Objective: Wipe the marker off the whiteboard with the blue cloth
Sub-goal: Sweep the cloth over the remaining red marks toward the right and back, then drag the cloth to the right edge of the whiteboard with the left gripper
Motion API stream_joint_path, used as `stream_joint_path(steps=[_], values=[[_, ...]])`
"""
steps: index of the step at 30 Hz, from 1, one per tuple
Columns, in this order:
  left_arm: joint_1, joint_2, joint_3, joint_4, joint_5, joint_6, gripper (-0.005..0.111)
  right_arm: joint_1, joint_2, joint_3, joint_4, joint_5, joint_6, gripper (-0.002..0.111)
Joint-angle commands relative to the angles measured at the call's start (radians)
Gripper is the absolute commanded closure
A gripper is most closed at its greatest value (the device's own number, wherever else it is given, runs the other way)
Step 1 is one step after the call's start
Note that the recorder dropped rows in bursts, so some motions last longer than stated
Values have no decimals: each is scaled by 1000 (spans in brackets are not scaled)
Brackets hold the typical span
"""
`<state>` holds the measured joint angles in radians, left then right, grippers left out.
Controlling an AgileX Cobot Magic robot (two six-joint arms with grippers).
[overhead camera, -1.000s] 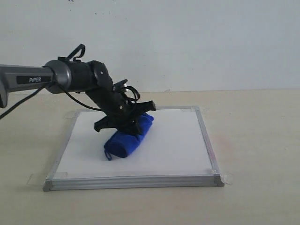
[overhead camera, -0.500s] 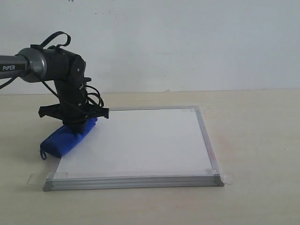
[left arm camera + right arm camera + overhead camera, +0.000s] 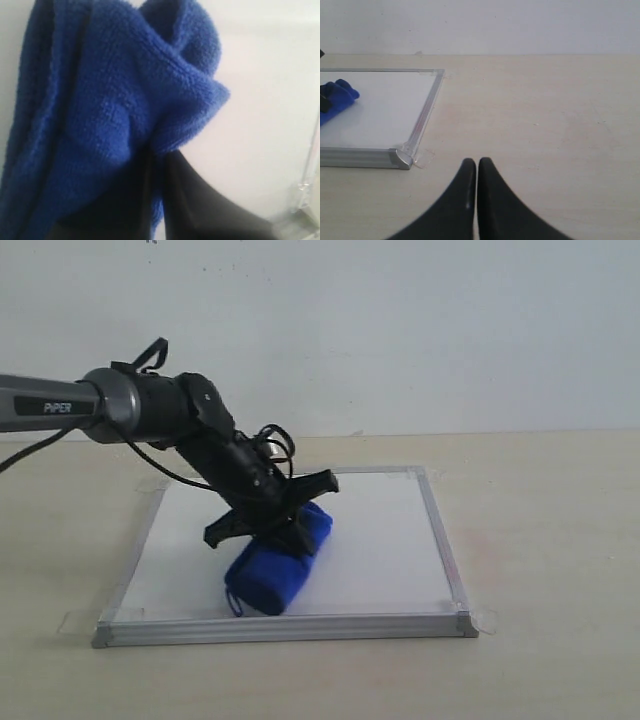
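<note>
Pinching blue cloth [image 3: 270, 575], left jaws are pressing it onto whiteboard [image 3: 385, 530], toward its near edge. Right jaws are sitting pressed together over counter [image 3: 545, 115]. Red marker not showing. Risk: cloth slipping free if dragging too hard.

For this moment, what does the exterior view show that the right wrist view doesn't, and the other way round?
Only the exterior view shows the left gripper clamped on the blue cloth, pressing it on the whiteboard, with all four sides of the frame in view. Only the right wrist view shows the right gripper, its fingers closed together over the table beside the board. Both show the cloth on the board and the tape tab at its near corner.
</note>
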<state>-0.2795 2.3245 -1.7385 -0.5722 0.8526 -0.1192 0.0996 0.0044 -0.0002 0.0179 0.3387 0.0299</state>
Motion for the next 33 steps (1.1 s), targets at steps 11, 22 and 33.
stream_joint_path(steps=[11,22,33], values=[[-42,11,12,340,64,-122,103,3,-4,0,-2,-6,-3,107],[189,-14,142,539,161,-172,103,3,-4,0,-2,-6,-3,107],[161,-27,251,-205,38,228,103,3,-4,0,-2,-6,-3,107]])
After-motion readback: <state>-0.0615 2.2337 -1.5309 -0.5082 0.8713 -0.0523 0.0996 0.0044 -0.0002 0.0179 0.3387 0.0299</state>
